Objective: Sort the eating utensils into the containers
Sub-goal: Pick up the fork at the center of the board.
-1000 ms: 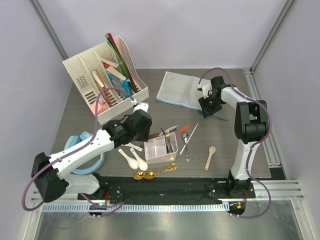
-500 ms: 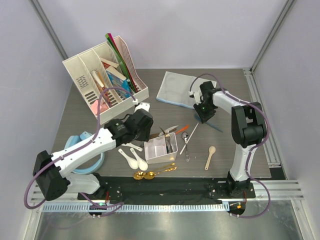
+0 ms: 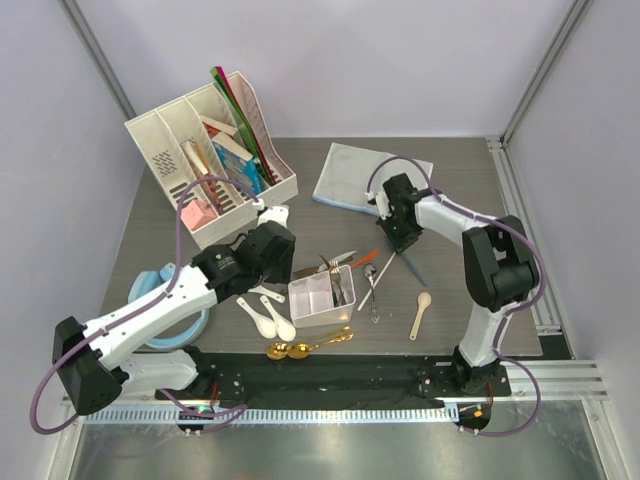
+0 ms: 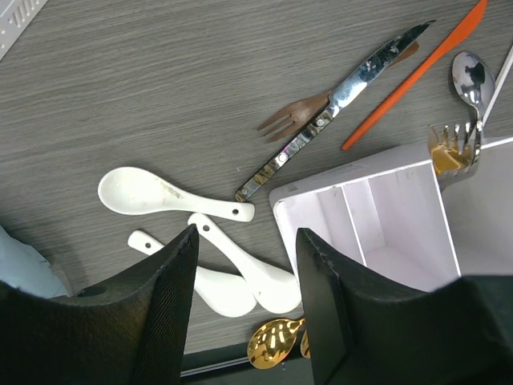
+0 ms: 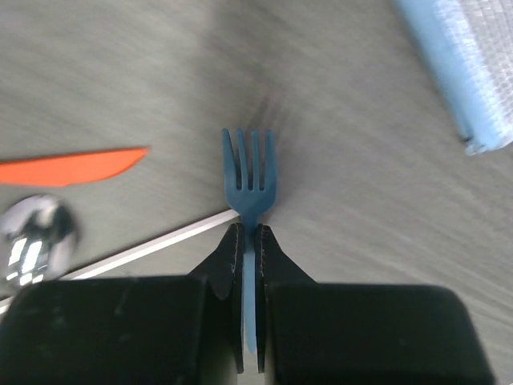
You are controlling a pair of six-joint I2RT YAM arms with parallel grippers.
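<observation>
Your right jaws are shut tight on the handle of the blue fork, with its tines pointing away from the wrist. You cannot tell from these views whether the fork is clear of the bench or resting on it. Just left of the tines is the tip of the orange knife. Below that tip are the bowl of a silver spoon and a thin pale stick that runs toward the jaws. The grey-blue cloth lies off to the upper right, apart from the fork.

Your left jaws stand half open and hold nothing. They hang over the white soup spoons, which lie on the bench just beside the divided white box. A silver fork stands in the box's right-hand compartment. Beyond the box, a silver knife lies across a brown fork. Gold spoons lie at the near side of the box. A wooden spoon lies well to the box's right.
</observation>
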